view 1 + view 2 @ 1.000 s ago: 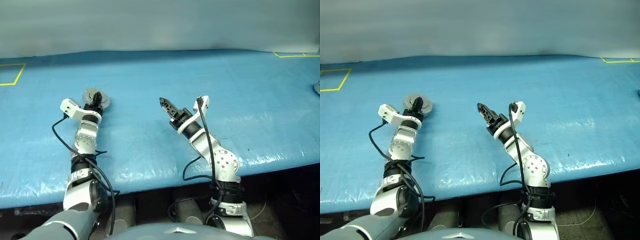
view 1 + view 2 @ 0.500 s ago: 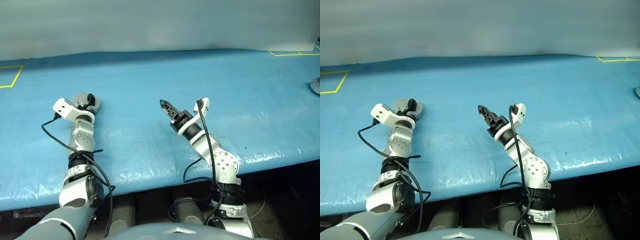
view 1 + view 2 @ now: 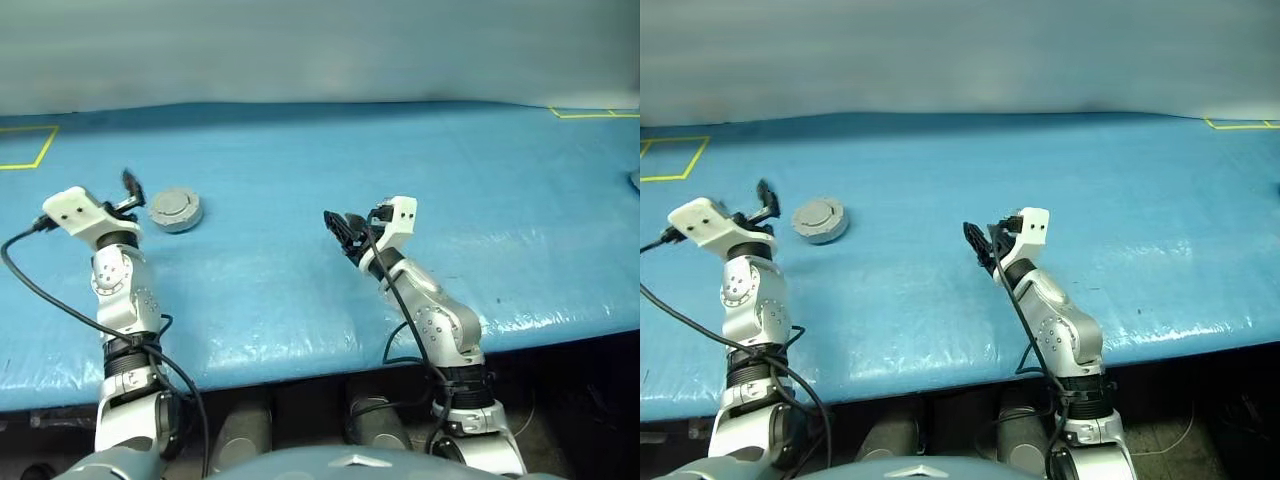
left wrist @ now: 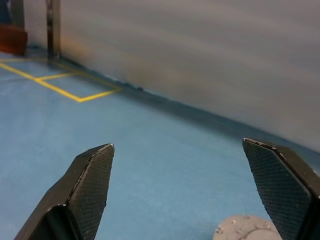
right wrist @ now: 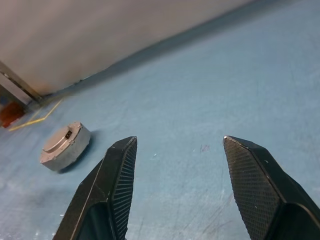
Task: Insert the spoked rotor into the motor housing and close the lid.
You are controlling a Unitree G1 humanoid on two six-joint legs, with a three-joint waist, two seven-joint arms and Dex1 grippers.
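Observation:
The motor housing is a short round grey cup sitting on the blue table at the left. The lid lies flat on top of it, plain grey face with raised centre upward. The spoked rotor is hidden. My left gripper hangs raised just left of the housing, open and empty. In the left wrist view its fingers stand wide apart, with the lid's edge low between them. My right gripper is open and empty over the table's middle. In the right wrist view the housing sits far off, beyond the fingers.
Yellow tape marks a square at the table's far left and a corner at the far right. A small grey object pokes in at the right edge. The table's front edge runs close below both arms.
The left gripper has come off the housing, opened wide and risen back to the left. The housing stays with its lid down. The right gripper has rolled, staying about in place.

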